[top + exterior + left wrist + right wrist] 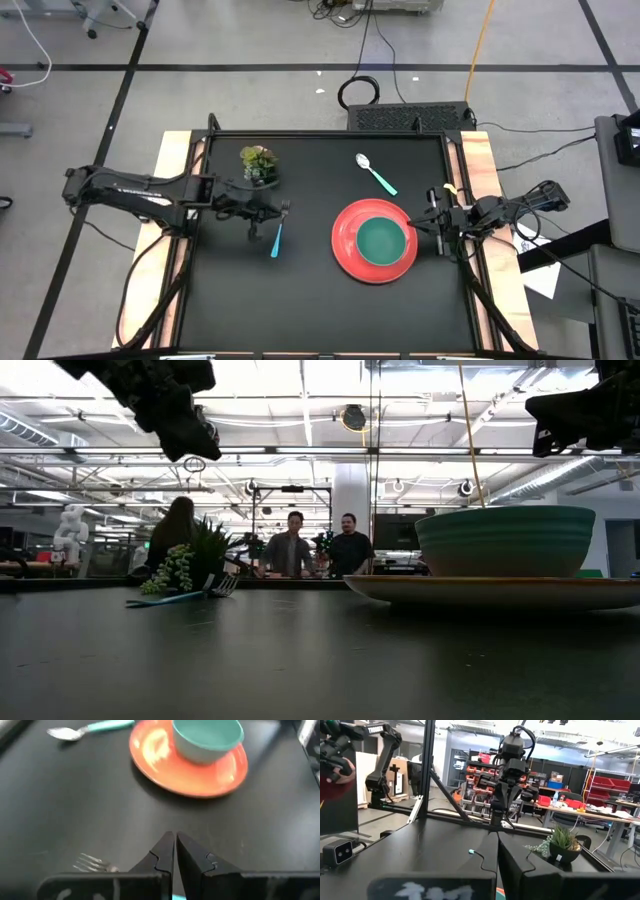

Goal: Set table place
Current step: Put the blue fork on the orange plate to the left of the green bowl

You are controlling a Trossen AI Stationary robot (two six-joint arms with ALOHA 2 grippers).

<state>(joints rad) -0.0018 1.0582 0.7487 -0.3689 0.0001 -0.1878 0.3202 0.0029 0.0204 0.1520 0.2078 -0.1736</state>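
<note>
The round red plate [345, 250] lies on the black table [300, 310] right of centre, with the teal bowl [381, 241] standing in it; both also show in the low view [500, 591] [505, 540]. The blue-handled fork [277, 238] lies on the table left of the plate. The teal-handled spoon [376, 173] lies beyond the plate. My left gripper [175, 840] is shut and empty, raised above the fork's tines [94, 864]. My right gripper [497, 837] is shut and empty, raised beside the plate's right rim.
A small green plant sprig in a pot [259, 163] stands at the far left of the table, just beyond my left gripper. Wooden strips [478, 165] line the short sides. People stand in the room behind the table [290, 550].
</note>
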